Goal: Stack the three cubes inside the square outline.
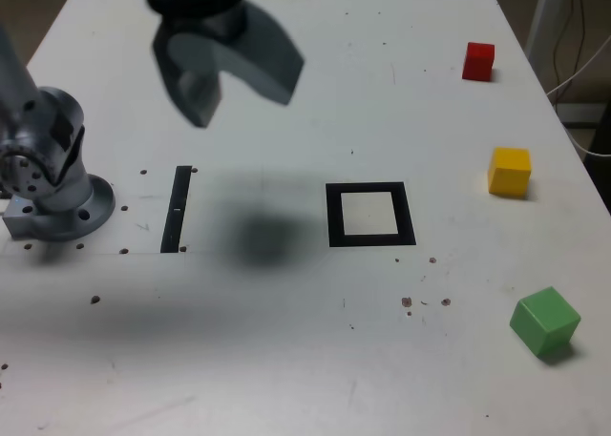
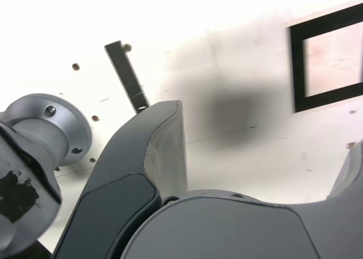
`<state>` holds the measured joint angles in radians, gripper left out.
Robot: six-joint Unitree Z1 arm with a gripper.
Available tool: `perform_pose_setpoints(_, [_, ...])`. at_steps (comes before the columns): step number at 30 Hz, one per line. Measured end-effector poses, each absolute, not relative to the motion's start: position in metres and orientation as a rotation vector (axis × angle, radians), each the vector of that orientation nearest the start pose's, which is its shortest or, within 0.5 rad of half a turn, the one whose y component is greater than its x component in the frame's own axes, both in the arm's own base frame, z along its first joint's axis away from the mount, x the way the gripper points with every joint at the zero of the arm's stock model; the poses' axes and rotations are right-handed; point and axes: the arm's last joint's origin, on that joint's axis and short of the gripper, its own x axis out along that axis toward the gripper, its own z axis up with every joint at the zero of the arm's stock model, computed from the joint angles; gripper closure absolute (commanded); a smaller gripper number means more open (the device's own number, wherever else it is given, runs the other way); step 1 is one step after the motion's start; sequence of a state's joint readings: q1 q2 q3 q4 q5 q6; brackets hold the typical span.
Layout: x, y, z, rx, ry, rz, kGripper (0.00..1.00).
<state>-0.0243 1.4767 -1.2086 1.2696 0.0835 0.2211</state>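
Note:
The red cube [image 1: 478, 61], the yellow cube [image 1: 509, 172] and the green cube [image 1: 544, 322] lie apart along the table's edge at the exterior view's right. The square outline [image 1: 370, 215] [image 2: 328, 64], a black frame with a pale centre, lies flat near the table's middle with nothing inside it. My gripper [image 1: 239, 88] [image 2: 266, 151] hangs high above the table, toward the exterior view's left of the outline, jaws spread wide and holding nothing. Its blurred shadow falls between the black strip and the outline. No cube shows in the wrist view.
A thin black strip [image 1: 177, 208] [image 2: 127, 77] lies on the white table [image 1: 305, 360] beside the arm's round metal base [image 1: 52, 183] [image 2: 48, 128]. Small dark specks dot the tabletop. Cables hang beyond the table's far right edge [image 1: 582, 54].

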Motion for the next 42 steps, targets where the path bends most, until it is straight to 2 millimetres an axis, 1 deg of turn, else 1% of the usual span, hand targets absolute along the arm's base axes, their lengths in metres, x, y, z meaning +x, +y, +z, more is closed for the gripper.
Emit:
perform_pose_setpoints(5, [0.228, 0.0, 0.34, 0.292, 1.542, -0.126, 0.0])
perform_pose_setpoints(7, [0.236, 0.0, 0.341, 0.3, 1.544, -0.131, 0.0])
perform_pose_setpoints(13, [0.267, 0.001, 0.351, 0.329, 1.505, -0.133, 0.01])
perform_pose_setpoints(16, [0.285, 0.004, 0.357, 0.356, 1.507, -0.135, 0.01])
perform_pose_setpoints(20, [0.311, 0.014, 0.36, 0.383, 1.528, -0.145, 0.01])
perform_pose_setpoints(23, [0.327, 0.023, 0.364, 0.399, 1.534, -0.147, 0.01])
perform_pose_setpoints(25, [0.339, 0.031, 0.362, 0.41, 1.557, -0.16, 0.01])
perform_pose_setpoints(29, [0.37, 0.043, 0.348, 0.427, 1.602, -0.194, 0.01])
perform_pose_setpoints(33, [0.397, 0.056, 0.336, 0.441, 1.623, -0.222, 0.01])
perform_pose_setpoints(36, [0.415, 0.07, 0.329, 0.447, 1.612, -0.223, 0.01])
perform_pose_setpoints(39, [0.428, 0.085, 0.325, 0.452, 1.59, -0.215, 0.01])
perform_pose_setpoints(42, [0.437, 0.107, 0.328, 0.45, 1.549, -0.183, 0.01])
